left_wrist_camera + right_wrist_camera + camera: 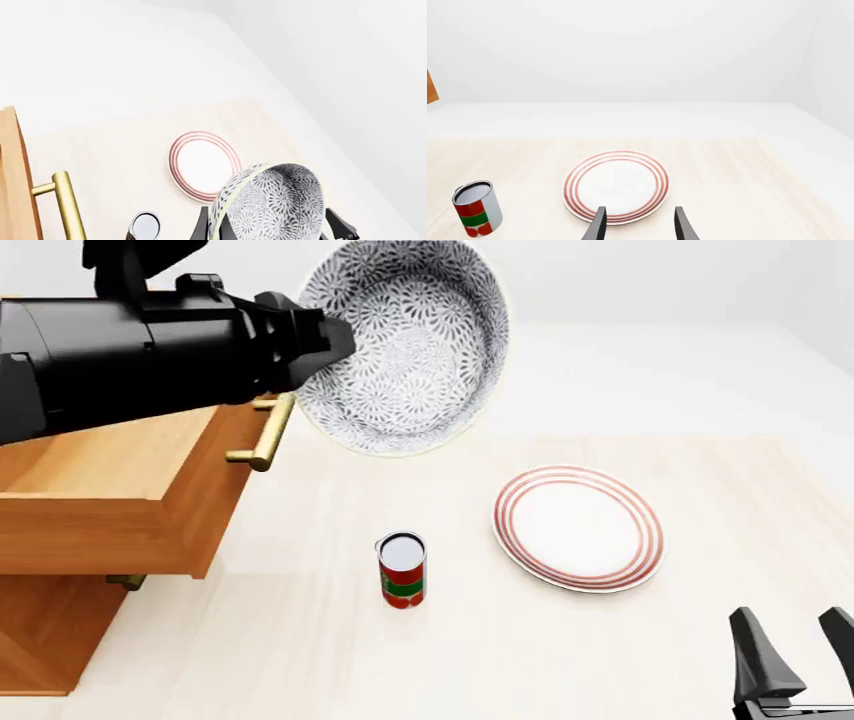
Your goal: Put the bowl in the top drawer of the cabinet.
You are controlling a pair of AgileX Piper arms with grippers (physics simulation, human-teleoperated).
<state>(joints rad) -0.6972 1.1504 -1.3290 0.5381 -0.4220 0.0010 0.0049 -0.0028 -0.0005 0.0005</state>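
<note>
I have the bowl (400, 345) up in the air on my left end effector (270, 227), tilted steeply so its patterned inside faces the front camera. In the left wrist view a dark finger (202, 226) sits on each side of the bowl's rim, so that end effector is clamped on the bowl. The bowl hangs just beside the drawer (114, 490), off its front corner near the brass handle (274, 435), not over its cavity. The drawer stands pulled out from the cabinet (47, 625).

On the table (747, 470), the plate (578, 527) lies on the far side of the bowl from the drawer, nearer me, and a can (402, 570) stands upright beside the plate, toward the drawer.

My right end effector (637, 225) is released, fingers parted, empty, well short of the plate.
</note>
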